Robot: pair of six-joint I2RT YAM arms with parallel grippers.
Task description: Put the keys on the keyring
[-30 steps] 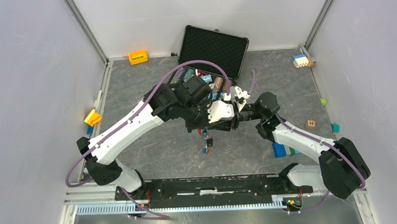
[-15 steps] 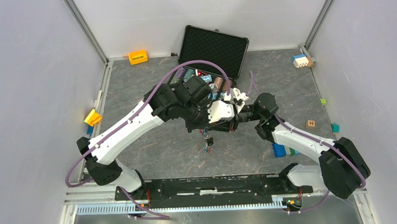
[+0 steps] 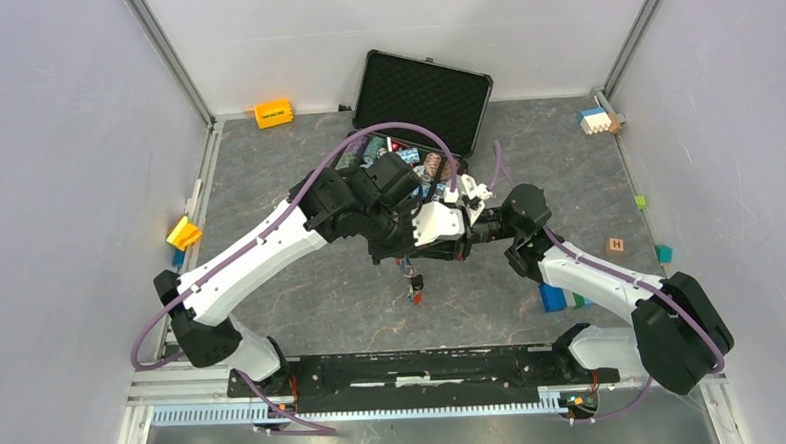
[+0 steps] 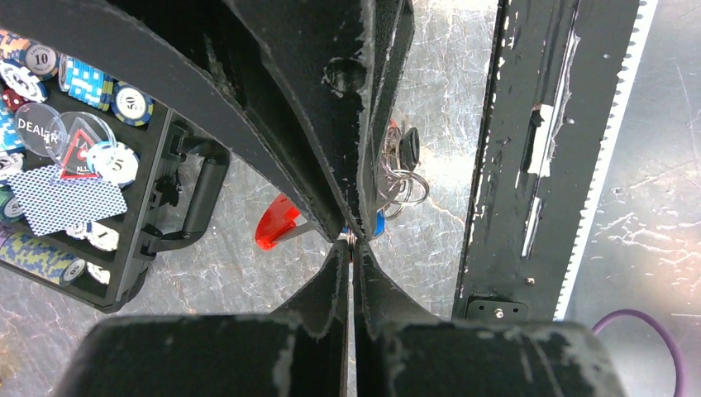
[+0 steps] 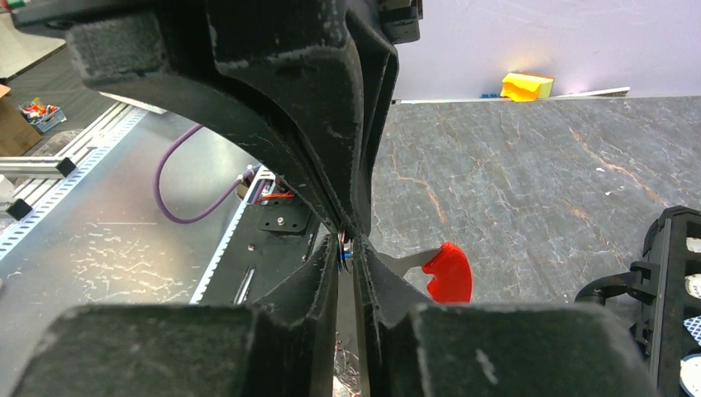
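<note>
Both grippers meet tip to tip above the table's middle. My left gripper (image 3: 403, 256) (image 4: 351, 245) is shut on a thin metal edge, apparently the keyring's ring. My right gripper (image 3: 414, 255) (image 5: 347, 255) is shut on metal ring wire and a blue key cap (image 5: 340, 258) (image 4: 379, 223). A red-capped key (image 4: 277, 227) (image 5: 448, 271) sticks out sideways, its blade running in to where the tips meet. Loose rings (image 4: 405, 188) and a black piece (image 4: 408, 149) hang below. In the top view the hanging bunch (image 3: 412, 281) ends in something red, perhaps the fob.
An open black case (image 3: 421, 99) with poker chips (image 4: 74, 124) lies just behind the grippers, its handle (image 4: 198, 194) close by. Toy blocks lie around the edges: orange (image 3: 273, 112), yellow (image 3: 183, 232), blue (image 3: 555, 297), a wooden cube (image 3: 615, 244). A black rail (image 3: 425, 366) runs along the near edge.
Both grippers stay tip to tip, and the right one has just closed. The hanging bunch has turned: its lowest tip showed blue before and now shows red.
</note>
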